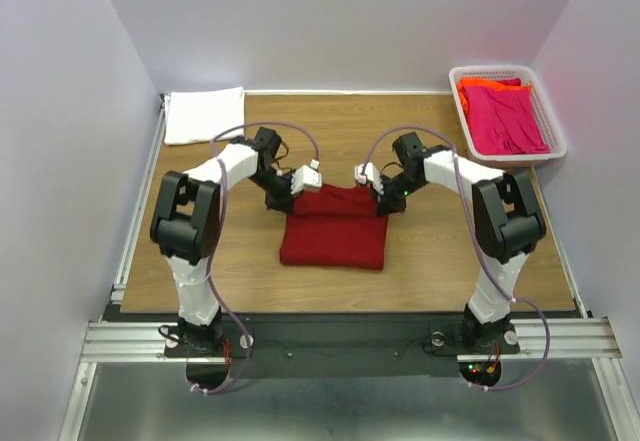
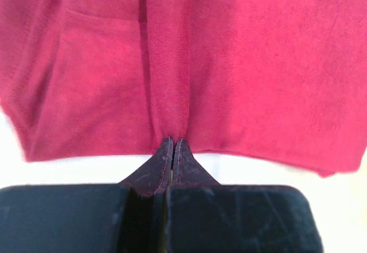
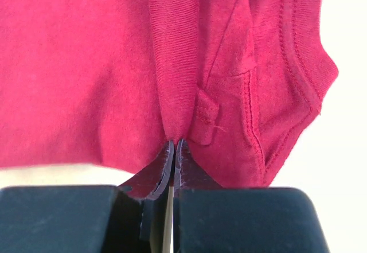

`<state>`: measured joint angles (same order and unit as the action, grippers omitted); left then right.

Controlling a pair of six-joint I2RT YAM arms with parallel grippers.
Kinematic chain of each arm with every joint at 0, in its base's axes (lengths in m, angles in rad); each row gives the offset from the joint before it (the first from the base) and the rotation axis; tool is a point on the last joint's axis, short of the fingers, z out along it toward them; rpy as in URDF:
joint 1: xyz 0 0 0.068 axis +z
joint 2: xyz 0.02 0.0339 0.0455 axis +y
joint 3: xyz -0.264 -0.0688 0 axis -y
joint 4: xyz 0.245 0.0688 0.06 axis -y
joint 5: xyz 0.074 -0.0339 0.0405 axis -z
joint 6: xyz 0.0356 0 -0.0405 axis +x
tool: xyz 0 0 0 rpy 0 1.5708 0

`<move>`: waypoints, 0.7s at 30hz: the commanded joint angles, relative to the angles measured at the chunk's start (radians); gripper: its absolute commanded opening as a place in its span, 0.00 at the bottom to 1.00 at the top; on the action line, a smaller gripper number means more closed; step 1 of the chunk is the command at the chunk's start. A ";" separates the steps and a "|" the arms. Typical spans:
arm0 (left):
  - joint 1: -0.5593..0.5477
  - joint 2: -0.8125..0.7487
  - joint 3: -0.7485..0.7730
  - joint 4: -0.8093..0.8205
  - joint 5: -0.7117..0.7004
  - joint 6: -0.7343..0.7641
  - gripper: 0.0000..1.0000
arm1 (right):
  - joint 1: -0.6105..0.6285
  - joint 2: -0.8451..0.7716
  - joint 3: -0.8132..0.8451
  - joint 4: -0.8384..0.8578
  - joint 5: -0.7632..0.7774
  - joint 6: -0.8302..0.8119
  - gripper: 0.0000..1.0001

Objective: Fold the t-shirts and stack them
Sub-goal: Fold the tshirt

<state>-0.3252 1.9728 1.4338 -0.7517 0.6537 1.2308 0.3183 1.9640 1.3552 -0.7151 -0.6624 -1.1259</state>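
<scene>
The dark red t-shirt (image 1: 334, 237) lies folded into a rectangle at the middle of the table. My left gripper (image 1: 293, 198) is shut on its far left edge; in the left wrist view the fingertips (image 2: 173, 144) pinch a ridge of the red cloth (image 2: 229, 63). My right gripper (image 1: 378, 199) is shut on its far right edge; in the right wrist view the fingertips (image 3: 174, 145) pinch the cloth (image 3: 86, 63) beside a hemmed sleeve. A folded white t-shirt (image 1: 204, 113) lies at the far left corner. Pink (image 1: 505, 119) and orange (image 1: 478, 85) t-shirts lie in the basket.
The white lattice basket (image 1: 556, 133) stands at the far right corner of the wooden table (image 1: 250, 261). Walls close in on the left, back and right. A metal rail runs along the near edge under both arm bases.
</scene>
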 commanded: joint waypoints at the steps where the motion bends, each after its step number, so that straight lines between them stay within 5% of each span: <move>1: -0.032 -0.194 -0.159 -0.049 0.023 -0.031 0.00 | 0.047 -0.157 -0.148 -0.029 0.006 -0.002 0.01; 4: -0.046 -0.279 -0.245 -0.023 0.030 -0.066 0.03 | 0.050 -0.217 -0.188 -0.027 0.003 0.043 0.06; 8: -0.046 -0.337 -0.251 0.003 0.017 -0.080 0.38 | 0.045 -0.241 -0.142 -0.029 0.007 0.147 0.48; 9: -0.044 -0.345 -0.240 0.006 0.012 -0.082 0.44 | 0.042 -0.235 -0.122 -0.029 -0.003 0.199 0.50; 11: -0.049 -0.356 -0.199 0.014 0.023 -0.085 0.56 | 0.025 -0.206 -0.038 -0.029 -0.055 0.260 0.50; 21: -0.199 -0.273 -0.101 0.171 0.043 -0.177 0.56 | 0.010 0.114 0.320 -0.009 -0.302 0.662 0.36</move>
<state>-0.4698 1.6676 1.2934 -0.6697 0.6674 1.1175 0.3252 2.0010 1.6024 -0.7315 -0.8345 -0.6575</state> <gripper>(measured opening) 0.560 0.383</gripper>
